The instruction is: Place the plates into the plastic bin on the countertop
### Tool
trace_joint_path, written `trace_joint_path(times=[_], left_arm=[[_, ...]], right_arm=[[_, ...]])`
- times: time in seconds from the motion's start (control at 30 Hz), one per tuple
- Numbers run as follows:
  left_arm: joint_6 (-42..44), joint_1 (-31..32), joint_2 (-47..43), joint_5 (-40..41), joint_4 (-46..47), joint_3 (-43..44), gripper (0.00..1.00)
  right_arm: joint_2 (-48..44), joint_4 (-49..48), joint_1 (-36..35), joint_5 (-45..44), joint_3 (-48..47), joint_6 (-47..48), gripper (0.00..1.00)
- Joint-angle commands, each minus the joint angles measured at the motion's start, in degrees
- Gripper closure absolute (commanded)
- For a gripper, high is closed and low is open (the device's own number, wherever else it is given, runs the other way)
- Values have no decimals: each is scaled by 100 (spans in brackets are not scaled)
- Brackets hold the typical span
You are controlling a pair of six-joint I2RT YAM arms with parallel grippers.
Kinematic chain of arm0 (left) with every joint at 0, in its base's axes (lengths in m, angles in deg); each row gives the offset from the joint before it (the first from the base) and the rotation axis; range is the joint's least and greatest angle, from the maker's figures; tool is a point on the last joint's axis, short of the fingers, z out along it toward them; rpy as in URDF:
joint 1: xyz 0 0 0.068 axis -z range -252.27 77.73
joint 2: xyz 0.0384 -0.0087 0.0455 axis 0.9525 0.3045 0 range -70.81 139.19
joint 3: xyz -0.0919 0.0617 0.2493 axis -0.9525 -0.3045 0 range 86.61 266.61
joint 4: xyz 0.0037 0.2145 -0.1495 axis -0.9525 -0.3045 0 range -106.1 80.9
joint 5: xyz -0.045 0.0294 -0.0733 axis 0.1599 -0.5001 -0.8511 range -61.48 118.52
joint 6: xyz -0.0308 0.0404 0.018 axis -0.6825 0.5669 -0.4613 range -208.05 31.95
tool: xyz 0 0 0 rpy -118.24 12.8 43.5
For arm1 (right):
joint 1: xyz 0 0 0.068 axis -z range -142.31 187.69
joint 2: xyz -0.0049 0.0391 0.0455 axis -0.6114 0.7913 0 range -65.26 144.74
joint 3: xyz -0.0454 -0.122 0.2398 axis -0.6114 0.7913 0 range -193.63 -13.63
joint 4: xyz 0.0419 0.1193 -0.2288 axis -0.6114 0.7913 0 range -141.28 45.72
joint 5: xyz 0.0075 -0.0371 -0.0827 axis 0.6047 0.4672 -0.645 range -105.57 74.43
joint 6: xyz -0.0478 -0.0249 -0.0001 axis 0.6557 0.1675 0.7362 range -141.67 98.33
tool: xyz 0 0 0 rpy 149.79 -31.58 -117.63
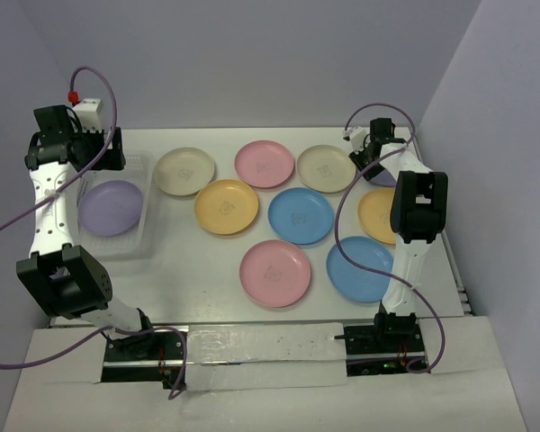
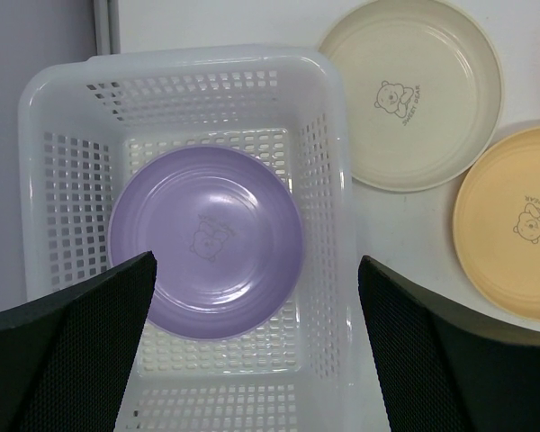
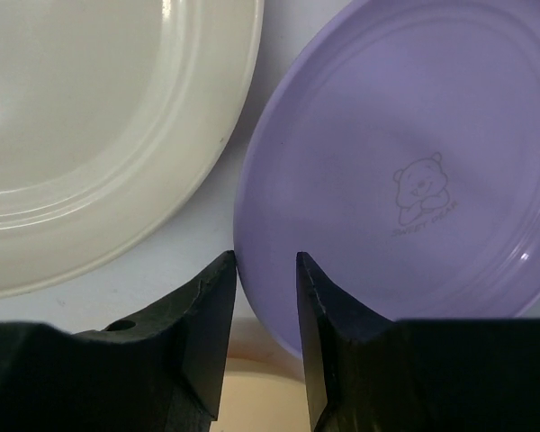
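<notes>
Purple plate (image 2: 207, 238) is lying in the plastic bin (image 2: 72, 198) under the released left tool (image 2: 256, 261); the right tool (image 3: 266, 261), clamping unclear, is straddling a second purple plate (image 3: 405, 153), eight more plates (image 1: 275, 273) waiting on the table (image 1: 189, 270).

Plates (image 2: 207, 238) smooth glossy plastic; bin (image 2: 324, 180) translucent perforated plastic; countertop (image 1: 207, 270) matt.

Layout: bin (image 1: 144, 236) at the left end of the worktop (image 1: 189, 270), loose plates spread to its right.
One plate (image 1: 111, 207) lay flat in the bin, left claw (image 2: 256, 261) above it. Outside: four in the far row, from the plate just beside the bin (image 1: 184, 171) to the far-right plate (image 3: 405, 180); three in the middle row (image 1: 300, 215); two in the near row (image 1: 275, 273). Right claw (image 3: 261, 265) sat at the far-right plate's rim.
</notes>
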Motion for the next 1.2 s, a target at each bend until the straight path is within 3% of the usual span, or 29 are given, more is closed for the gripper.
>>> trace_joint_path(times=[0.0,0.43,0.5,0.63,0.9,1.1,1.17], left_arm=[[-22,49,-161,7,6,344,1],[-56,66,-158,-62,-149,608,1],[-76,66,-156,-84,-156,642,1],[-106,84,-153,-105,-171,669,1],[-386,93,-220,-128,-13,610,1],[-724,93,-343,-833,48,815,1],[-1076,99,-576,-936,459,626,1]], right_arm=[[48,68,34,196,16,178,61],[350,560,177,392,-466,252,66],[366,581,182,383,-507,254,73],[286,551,191,321,-507,257,100],[-688,-439,217,-273,-177,249,100],[-1698,-597,50,-291,-89,322,100],[-2227,-754,-270,-346,290,662,100]])
